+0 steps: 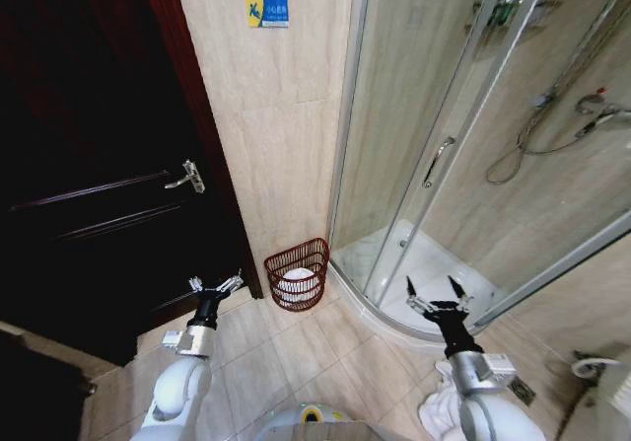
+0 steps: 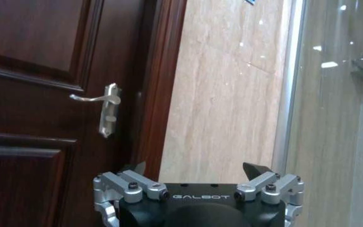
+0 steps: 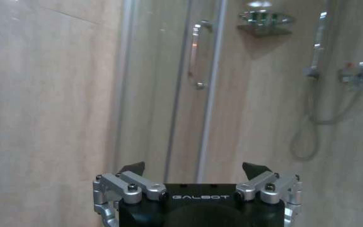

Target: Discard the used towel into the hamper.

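The hamper (image 1: 298, 273) stands on the floor tiles against the wall, between the dark door (image 1: 89, 165) and the shower enclosure (image 1: 444, 165), with something white inside. Left gripper (image 1: 216, 286) and right gripper (image 1: 435, 288) are both raised, spread wide, holding nothing.

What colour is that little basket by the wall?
Dark reddish-brown hamper, clearest in the head view.

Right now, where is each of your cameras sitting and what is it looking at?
Head view: on my head, looking down at the hamper in the corner beside the shower door; the left gripper and right gripper show, both open.
Left wrist view: on my left wrist, facing the wooden door and its door handle; the left gripper shows.
Right wrist view: on my right wrist, facing the shower door; the right gripper shows.
Head and right wrist views share the shower door.
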`<state>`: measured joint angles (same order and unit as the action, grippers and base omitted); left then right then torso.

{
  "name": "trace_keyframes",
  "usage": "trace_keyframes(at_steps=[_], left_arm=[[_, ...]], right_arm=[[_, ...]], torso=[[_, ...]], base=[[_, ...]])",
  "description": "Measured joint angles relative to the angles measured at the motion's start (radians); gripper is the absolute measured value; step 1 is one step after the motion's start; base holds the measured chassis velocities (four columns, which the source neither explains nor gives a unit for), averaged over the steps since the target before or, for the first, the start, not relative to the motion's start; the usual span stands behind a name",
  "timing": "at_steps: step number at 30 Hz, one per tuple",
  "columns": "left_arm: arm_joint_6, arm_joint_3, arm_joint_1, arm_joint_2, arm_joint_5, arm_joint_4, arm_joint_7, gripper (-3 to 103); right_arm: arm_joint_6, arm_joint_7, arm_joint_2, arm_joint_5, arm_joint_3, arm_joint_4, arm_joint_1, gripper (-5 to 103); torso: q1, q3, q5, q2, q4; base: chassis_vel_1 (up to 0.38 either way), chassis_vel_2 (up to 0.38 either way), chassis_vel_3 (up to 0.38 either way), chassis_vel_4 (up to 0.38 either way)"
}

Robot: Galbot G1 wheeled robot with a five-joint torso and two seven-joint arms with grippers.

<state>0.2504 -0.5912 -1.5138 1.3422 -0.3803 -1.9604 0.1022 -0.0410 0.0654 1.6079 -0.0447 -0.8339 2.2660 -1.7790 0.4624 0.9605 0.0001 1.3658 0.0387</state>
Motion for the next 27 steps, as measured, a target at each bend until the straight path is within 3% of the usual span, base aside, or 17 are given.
trace_keyframes(at_steps=[27], left_arm=[[0.003, 0.013, 0.005, 0.006, 0.015, -0.012, 0.012, 100]], right_arm=[[-0.019, 0.047, 0.0, -0.046, -0.03, 0.004, -0.027, 100]], torso=[[0.0, 0.0, -0.0001, 0.0, 0.0]], base=[[-0.025, -0.022, 0.027, 0.025]])
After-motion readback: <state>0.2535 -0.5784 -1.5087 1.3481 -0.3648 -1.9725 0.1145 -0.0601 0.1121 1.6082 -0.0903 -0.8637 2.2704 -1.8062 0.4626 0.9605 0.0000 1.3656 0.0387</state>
